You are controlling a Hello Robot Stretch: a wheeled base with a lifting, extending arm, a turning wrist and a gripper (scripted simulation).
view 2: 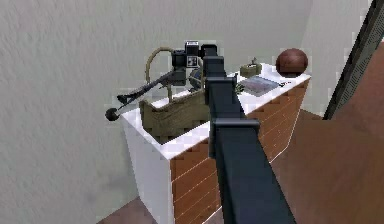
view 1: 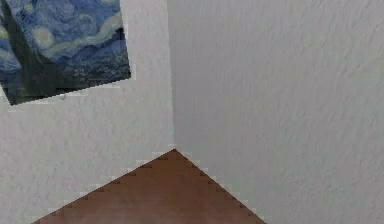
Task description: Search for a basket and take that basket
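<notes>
— Where's the basket point(view 2: 175, 115)?
— On the white-topped cabinet point(view 2: 150, 170), at the end away from what looks like a brown ball point(view 2: 290, 62). The arm point(view 2: 235, 140) reaches across it.
— Has the gripper point(view 2: 130, 100) got it?
— Can't tell. The basket sits right at its tip, and how the jaws stand I can't make out.

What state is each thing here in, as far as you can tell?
Basket: upright on top of the cabinet, handle up.
Claw: by the basket; cannot tell whether it holds anything.
Cabinet: drawers look shut.
Ball: resting on the cabinet.
Dark rod: sticking out past the cabinet's edge.
Painting: hanging on the wall.
</notes>
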